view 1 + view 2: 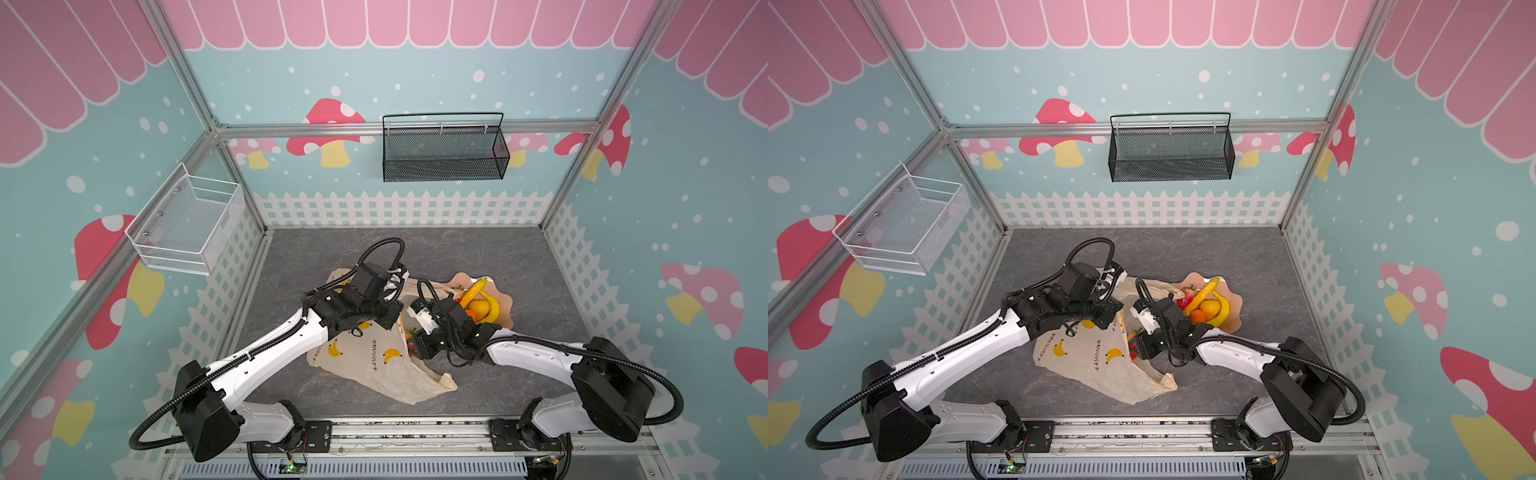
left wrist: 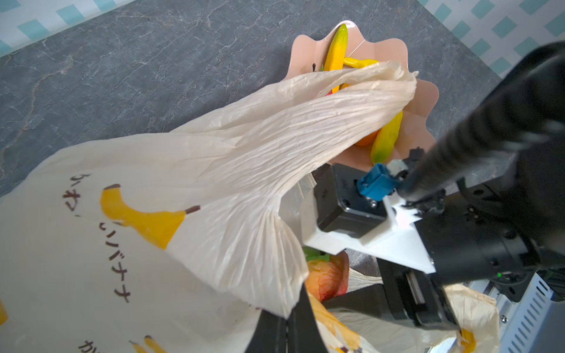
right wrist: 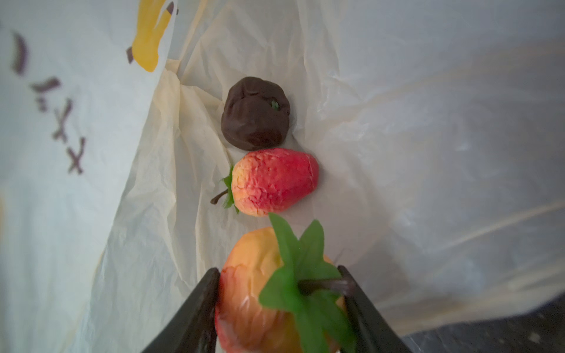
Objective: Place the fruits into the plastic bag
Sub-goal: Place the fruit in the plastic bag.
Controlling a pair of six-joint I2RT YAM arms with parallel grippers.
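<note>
The cream plastic bag [image 1: 374,361] [image 1: 1096,361] with banana prints lies mid-table. My left gripper [image 2: 290,314] is shut on the bag's upper edge [image 2: 269,293] and holds the mouth up. My right gripper [image 3: 278,270] reaches into the mouth, shut on a strawberry [image 3: 260,293] with green leaves. Deeper inside the bag lie another strawberry [image 3: 273,182] and the dark brown round fruit [image 3: 256,113]. On the pink plate [image 1: 505,299] rest bananas [image 1: 473,291], a tangerine [image 1: 471,314] and, in a top view, a strawberry [image 1: 1185,298].
The plate sits just right of the bag, and a bag handle [image 2: 351,91] is draped over it. A black mesh basket [image 1: 444,151] hangs on the back wall, and a white wire basket [image 1: 187,226] on the left wall. Both arm bases stand on the front rail [image 1: 395,440].
</note>
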